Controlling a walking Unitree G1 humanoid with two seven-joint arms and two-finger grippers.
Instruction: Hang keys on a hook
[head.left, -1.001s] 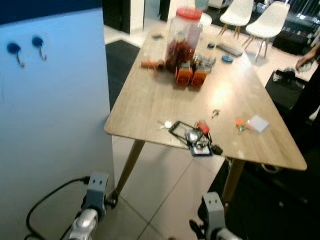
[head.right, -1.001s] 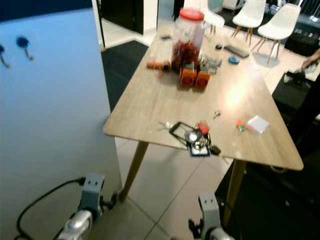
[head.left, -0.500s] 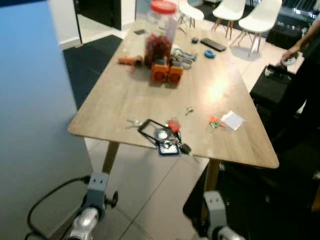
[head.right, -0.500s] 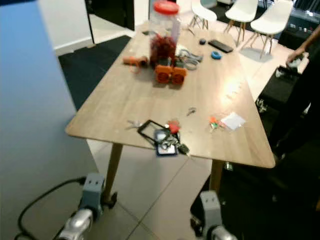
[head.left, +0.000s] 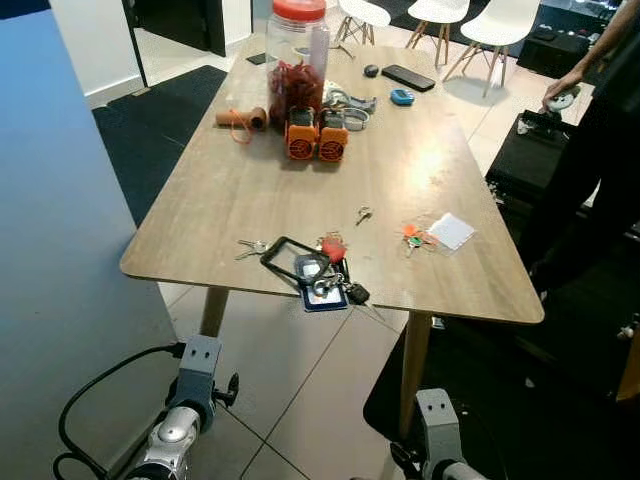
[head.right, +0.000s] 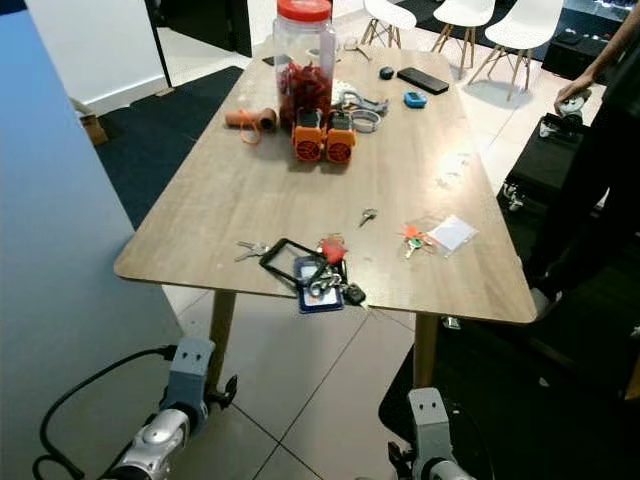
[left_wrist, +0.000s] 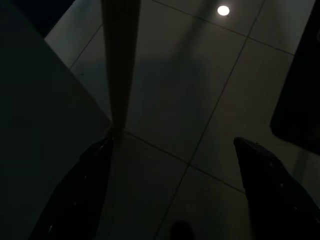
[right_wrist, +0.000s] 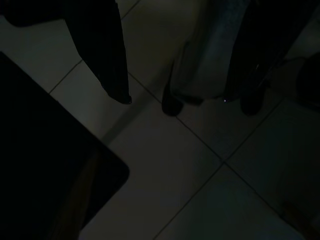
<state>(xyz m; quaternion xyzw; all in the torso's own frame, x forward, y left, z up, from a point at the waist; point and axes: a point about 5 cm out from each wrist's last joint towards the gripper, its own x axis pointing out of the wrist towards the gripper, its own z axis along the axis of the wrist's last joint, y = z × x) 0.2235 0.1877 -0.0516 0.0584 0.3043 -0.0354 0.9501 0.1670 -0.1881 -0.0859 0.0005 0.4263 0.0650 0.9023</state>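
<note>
No legible text or labels anywhere.

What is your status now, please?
Both pincers low over the floor, open, empty. Key bunch with red tag lies at the near edge of the light wooden table. Nothing blocks it.

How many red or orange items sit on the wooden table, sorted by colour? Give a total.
Red: 2, the jar lid and the tag on the key bunch.
Orange: 4, two small round gadgets, the cord by the jar and the key tag by the white card.
Total: 6
</note>
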